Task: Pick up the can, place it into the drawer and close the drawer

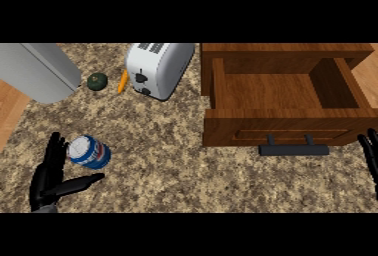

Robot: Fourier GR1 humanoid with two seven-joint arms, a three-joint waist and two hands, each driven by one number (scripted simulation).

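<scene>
A blue and white can (pixel 89 152) stands upright on the speckled counter at the lower left. My left hand (pixel 50 176) lies open just left of it, fingers straight along the can's left side and thumb stretched out below the can. The wooden drawer (pixel 284 90) at the upper right is pulled open and holds nothing, with its black handle (pixel 294 149) facing me. My right hand (pixel 369 155) shows only as straight fingers at the right edge, resting beside the drawer front.
A white toaster (pixel 157 67) stands at the back centre, with an orange carrot (pixel 122 82) and a dark green avocado (pixel 97 81) to its left. A grey appliance (pixel 37 70) fills the back left corner. Bare counter (pixel 184 175) stretches between can and drawer.
</scene>
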